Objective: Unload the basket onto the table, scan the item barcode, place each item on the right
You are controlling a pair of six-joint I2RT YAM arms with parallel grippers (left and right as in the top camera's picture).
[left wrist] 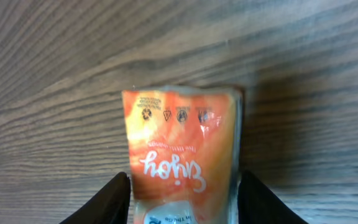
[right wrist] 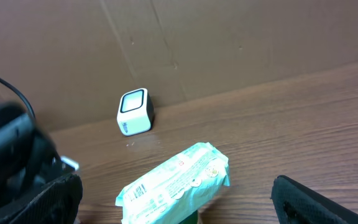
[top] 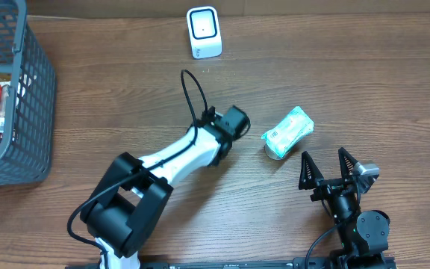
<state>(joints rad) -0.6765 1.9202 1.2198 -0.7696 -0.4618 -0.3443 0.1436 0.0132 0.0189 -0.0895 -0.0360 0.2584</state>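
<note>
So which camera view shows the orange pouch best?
The left wrist view: the orange pouch sits mid-frame between the left fingers, its print visible. In the overhead view, the left arm covers it. The right wrist view shows none of it.

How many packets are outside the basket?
2. A green packet lies by the right gripper; an orange pouch sits between the left gripper's fingers. The basket may hide more.
</note>
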